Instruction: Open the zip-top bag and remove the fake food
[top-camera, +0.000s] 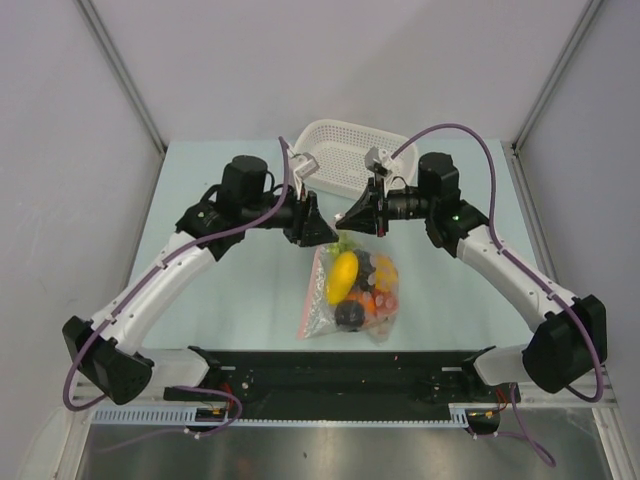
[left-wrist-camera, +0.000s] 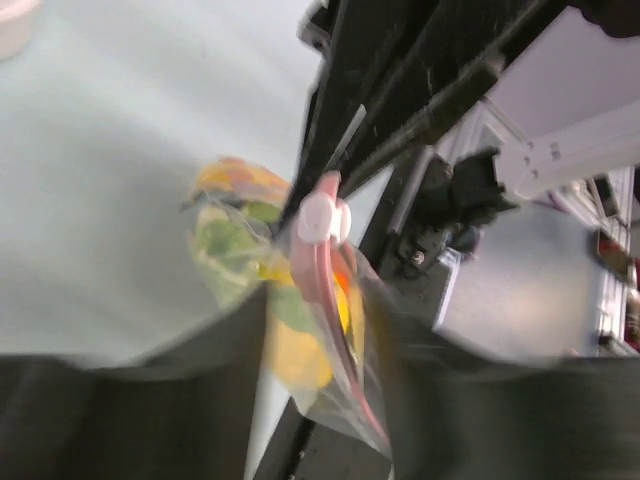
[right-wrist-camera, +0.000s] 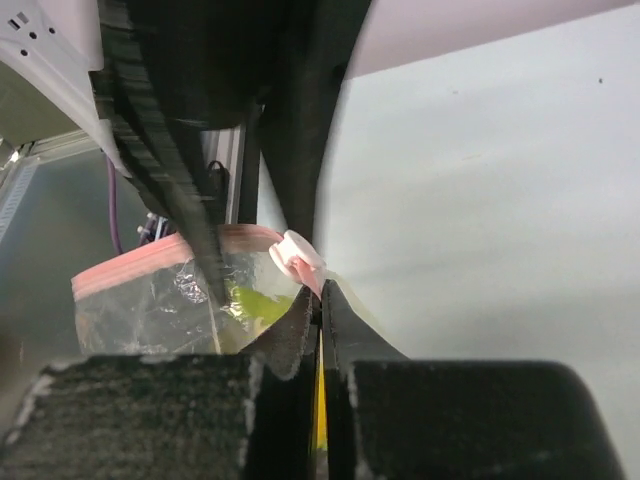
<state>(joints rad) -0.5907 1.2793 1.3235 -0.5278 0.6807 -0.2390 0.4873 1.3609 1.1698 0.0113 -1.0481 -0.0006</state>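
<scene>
Here, pale table (top-camera: 230, 290), grey walls (top-camera: 300, 60), left end effector (left-wrist-camera: 320, 305) half-open, right end effector (right-wrist-camera: 320, 300) pinching zip-top bag (top-camera: 315, 315).

the left gripper (top-camera: 322, 234) and right gripper (top-camera: 351, 222) crowd the bag's (top-camera: 318, 305) far edge, tips nearly meeting. the basket (top-camera: 350, 124) stands just behind them, closing that approach. bare table (top-camera: 240, 290) lies open left and right of the bag; the black rail (top-camera: 340, 375) bounds its near side.
</scene>
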